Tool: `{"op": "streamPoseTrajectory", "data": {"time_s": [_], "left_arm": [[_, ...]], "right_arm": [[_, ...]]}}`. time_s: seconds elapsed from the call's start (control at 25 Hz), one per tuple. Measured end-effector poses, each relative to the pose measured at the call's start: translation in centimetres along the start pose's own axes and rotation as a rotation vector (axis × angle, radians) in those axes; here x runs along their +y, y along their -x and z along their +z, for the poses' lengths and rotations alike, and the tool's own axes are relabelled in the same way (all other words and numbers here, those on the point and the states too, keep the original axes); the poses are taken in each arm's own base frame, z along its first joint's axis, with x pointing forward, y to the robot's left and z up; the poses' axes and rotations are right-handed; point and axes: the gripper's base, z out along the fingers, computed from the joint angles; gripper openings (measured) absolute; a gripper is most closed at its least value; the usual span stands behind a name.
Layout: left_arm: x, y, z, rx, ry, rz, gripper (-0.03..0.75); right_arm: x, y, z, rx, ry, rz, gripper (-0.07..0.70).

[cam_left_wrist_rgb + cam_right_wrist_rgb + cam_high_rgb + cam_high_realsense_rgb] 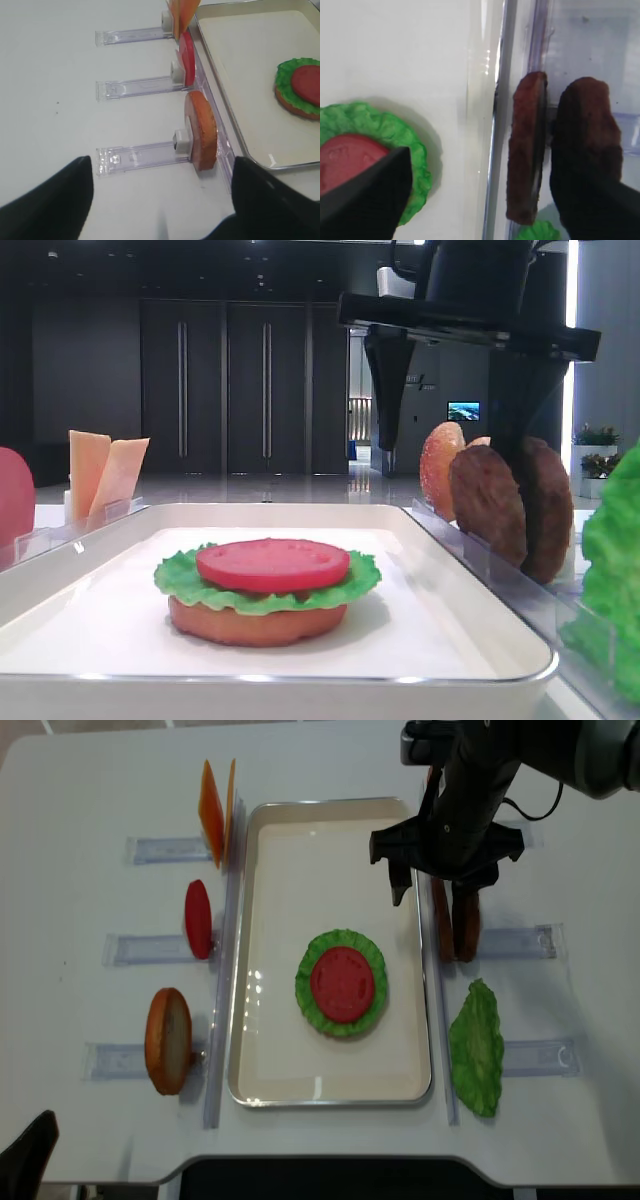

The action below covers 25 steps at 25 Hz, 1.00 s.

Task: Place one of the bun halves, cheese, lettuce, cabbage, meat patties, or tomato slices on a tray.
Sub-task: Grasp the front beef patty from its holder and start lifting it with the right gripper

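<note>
My right gripper's (428, 903) jaws gape around the nearer meat patty (525, 145), tray (485, 125) rim between; left gripper's (160, 200) jaws gape too.

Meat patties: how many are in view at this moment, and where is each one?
2. Both stand on edge side by side in the clear rack just right of the tray: the nearer patty by the tray rim, the other patty beyond it. None is on the tray.

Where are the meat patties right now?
In the overhead view, the meat patties stand upright in the clear rack just right of the tray, under the open right claw.
</note>
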Motion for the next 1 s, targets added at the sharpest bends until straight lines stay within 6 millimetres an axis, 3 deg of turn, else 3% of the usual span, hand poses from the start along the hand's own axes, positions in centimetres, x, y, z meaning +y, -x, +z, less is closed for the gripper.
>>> {"op": "streamPoseTrajectory", "data": {"time_s": [0.64,1.0], "left_arm": [[0.0,0.0,0.0,0.0,0.0,0.0,0.661],[0.0,0.0,0.0,0.0,0.0,0.0,0.661]], "right_arm": [[-0.28,0.22,0.88,0.003,-0.046,-0.048,0.535],[-0.71,0.16,0.85,0.011,-0.093,-0.066,0.377]]}}
